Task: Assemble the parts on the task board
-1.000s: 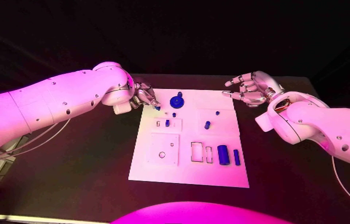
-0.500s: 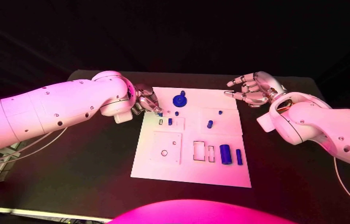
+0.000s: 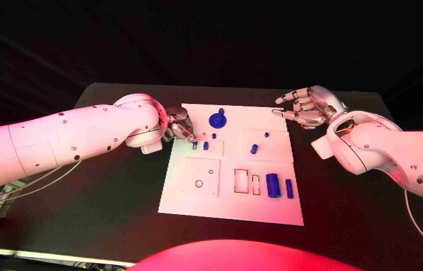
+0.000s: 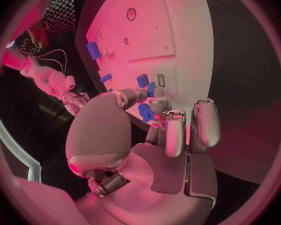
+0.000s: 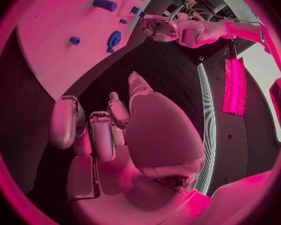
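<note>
The white task board (image 3: 225,194) lies in the middle of the table. My left hand (image 3: 180,126) hovers over its far left part and pinches a small blue part (image 4: 145,112) between thumb and fingers, close to a blue piece (image 3: 205,145) standing in a slot. A blue gear-shaped part (image 3: 215,121) sits at the far edge, small blue pegs (image 3: 253,150) stand mid-board, and a blue cylinder (image 3: 272,185) lies near the right edge. My right hand (image 3: 304,107) hangs off the board's far right corner, fingers apart, holding nothing.
The black table (image 3: 106,185) has bare room on both sides of the board. Empty rectangular slots (image 3: 239,181) and a round hole (image 3: 198,183) lie in the board's near half. In the right wrist view the board (image 5: 65,20) and my left hand (image 5: 158,27) appear.
The camera has shifted. My left hand has come nearer along the board's left side, bringing the pinched blue part down beside the slotted piece. The right hand has stayed put.
</note>
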{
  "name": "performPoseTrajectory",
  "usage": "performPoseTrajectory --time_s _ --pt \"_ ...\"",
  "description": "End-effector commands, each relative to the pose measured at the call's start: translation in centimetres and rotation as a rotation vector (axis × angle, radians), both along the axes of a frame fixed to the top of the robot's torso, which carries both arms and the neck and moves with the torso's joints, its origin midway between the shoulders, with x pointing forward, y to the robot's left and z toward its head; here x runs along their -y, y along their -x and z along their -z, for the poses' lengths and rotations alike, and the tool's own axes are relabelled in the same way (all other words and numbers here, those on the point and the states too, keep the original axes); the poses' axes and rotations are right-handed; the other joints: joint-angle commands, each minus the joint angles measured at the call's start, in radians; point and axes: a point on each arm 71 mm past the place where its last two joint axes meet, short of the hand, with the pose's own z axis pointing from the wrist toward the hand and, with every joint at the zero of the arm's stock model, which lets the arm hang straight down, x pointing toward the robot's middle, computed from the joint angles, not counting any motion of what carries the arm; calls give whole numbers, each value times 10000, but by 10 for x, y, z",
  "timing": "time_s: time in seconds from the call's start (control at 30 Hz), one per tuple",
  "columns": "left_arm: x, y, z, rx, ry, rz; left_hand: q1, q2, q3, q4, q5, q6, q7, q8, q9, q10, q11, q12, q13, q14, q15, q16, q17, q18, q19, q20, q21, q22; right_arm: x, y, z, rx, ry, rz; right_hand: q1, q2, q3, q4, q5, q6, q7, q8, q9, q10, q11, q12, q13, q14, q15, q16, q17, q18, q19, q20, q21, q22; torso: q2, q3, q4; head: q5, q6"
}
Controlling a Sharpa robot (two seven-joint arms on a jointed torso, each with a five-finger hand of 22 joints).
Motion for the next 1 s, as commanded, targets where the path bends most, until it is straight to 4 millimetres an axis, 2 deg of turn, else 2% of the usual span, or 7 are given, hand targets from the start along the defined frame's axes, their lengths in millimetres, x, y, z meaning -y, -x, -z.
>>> performPoseTrajectory --time_s 0.03,0.27,0.47,0.57,0.83,1.0 --pt "3 0 -1 217 -86 198 -16 109 1887 -1933 83 96 -37 57 8 64 2 47 29 957 -79 40 2300 -52 45 -11 62 19 -1 1 0 6 -5 -134 -1 34 47 14 33 35 -13 63 -8 -100 -2 -51 -8 656 -69 -54 1120 93 -42 -25 -18 788 3 5 -1 -4 -14" --pt "3 0 1 100 -263 349 -22 105 1888 -1940 92 99 -37 58 7 65 0 44 22 956 -80 39 2298 -55 52 -12 68 29 -1 1 0 63 23 -144 -1 34 47 14 33 35 -13 63 -8 -100 -2 -51 -8 656 -69 -54 1120 93 -42 -25 -18 788 0 -2 -2 3 -41" --pt "2 -1 3 58 -426 449 -28 101 1888 -1947 97 99 -37 58 6 64 0 40 17 957 -80 40 2300 -55 53 -14 69 31 -1 1 -1 127 54 -160 -19 36 45 10 49 37 -14 72 -13 -100 -4 -48 -10 657 -69 -55 1122 89 -32 -26 -6 798 3 -8 8 0 -19" --pt "2 0 4 10 -495 516 -28 100 1888 -1949 98 99 -37 58 6 60 0 33 6 957 -81 40 2300 -57 59 -14 73 39 -1 1 -1 137 57 -165 -19 36 45 10 49 37 -14 72 -13 -100 -4 -48 -10 657 -69 -55 1122 89 -32 -26 -6 798 -2 -6 12 18 -56" --pt "3 0 6 -63 -620 614 -30 92 1889 -1965 101 100 -38 58 4 66 -2 40 17 959 -81 43 2306 -58 62 -16 76 43 -2 1 -1 143 58 -178 -24 35 44 10 53 36 -14 73 -14 -98 -4 -45 -7 655 -70 -58 1117 90 -35 -26 -14 794 4 -6 -8 23 -83" --pt "4 0 8 -109 -649 663 -30 92 1889 -1965 101 100 -38 58 4 66 -2 40 17 959 -81 43 2306 -58 62 -16 76 43 -2 1 -1 138 58 -194 -24 35 44 10 53 36 -14 73 -14 -98 -4 -45 -7 656 -70 -58 1117 90 -35 -26 -14 794 2 -5 -11 90 -114"
